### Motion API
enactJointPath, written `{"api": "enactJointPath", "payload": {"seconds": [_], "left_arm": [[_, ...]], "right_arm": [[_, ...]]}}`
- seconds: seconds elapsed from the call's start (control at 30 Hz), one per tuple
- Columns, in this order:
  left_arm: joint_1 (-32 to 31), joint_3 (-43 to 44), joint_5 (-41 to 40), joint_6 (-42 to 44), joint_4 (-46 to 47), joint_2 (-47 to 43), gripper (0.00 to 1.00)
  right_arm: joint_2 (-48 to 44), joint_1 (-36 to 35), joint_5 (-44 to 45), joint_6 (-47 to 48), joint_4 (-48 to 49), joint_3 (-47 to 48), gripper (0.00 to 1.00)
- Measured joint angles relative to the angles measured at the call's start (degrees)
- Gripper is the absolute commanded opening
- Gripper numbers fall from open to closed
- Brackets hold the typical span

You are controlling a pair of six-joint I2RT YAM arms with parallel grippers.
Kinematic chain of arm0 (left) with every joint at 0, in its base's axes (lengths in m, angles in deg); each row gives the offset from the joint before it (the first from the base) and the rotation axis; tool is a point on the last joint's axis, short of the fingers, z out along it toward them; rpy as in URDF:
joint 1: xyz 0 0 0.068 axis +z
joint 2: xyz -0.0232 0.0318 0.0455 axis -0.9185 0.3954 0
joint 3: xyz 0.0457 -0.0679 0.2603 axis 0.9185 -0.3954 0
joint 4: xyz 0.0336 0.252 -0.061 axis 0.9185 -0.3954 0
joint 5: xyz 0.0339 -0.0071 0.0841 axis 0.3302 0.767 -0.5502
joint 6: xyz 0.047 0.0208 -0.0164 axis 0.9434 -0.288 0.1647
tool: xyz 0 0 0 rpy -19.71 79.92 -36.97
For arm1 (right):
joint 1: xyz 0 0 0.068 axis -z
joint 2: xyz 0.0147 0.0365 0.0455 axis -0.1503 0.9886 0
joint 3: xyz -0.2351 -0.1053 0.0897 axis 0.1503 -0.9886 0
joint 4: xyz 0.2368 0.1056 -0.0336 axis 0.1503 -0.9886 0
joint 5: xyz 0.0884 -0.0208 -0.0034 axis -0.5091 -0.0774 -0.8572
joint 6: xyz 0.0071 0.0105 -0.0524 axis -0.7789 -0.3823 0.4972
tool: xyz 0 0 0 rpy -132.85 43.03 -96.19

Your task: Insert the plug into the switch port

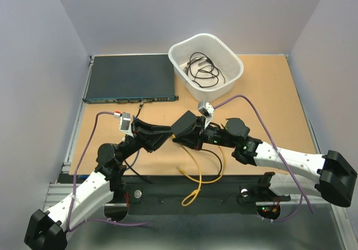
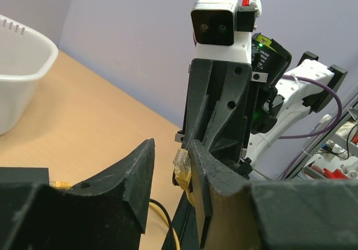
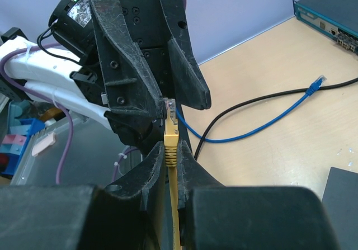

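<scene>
Above the table (image 1: 268,93) the plug (image 3: 169,107) is clamped at its boot by the right gripper (image 3: 169,152), with the left gripper (image 2: 170,149) parted around its tip (one finger touching). Insertion is not yet done, and the switch's ports are shown.

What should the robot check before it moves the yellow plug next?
1. Right tool clamped on the yellow plug, at its boot: ok.
2. Left tool closed on the plug: not ok; its fingers stand apart, and the plug touches only one.
3. Plug tip poking out clear above the right tool: ok.
4. Which way the plug's clip faces: cannot tell.
5. Yellow cable lying in a loose loop: ok.
6. Switch port in sight: ok; the top view shows it.
</scene>
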Motion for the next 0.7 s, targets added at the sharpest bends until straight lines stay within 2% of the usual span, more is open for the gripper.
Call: {"api": "enactJointPath", "payload": {"seconds": [0.2, 0.3, 0.7], "left_arm": [[-0.09, 0.0, -1.42, 0.7, -2.01, -1.2, 0.46], [-0.13, 0.0, -1.7, 0.92, -2.8, -1.88, 0.4], [-0.35, 0.0, 0.0, 1.07, -2.32, -1.75, 0.29]], "right_arm": [[0.0, 0.0, -0.07, -0.11, 0.0, 0.0, 0.0], [0.02, 0.0, -0.15, -0.22, 0.02, 0.0, 0.0], [1.31, 0.0, -0.2, -0.44, 1.44, 0.0, 0.0]]}}
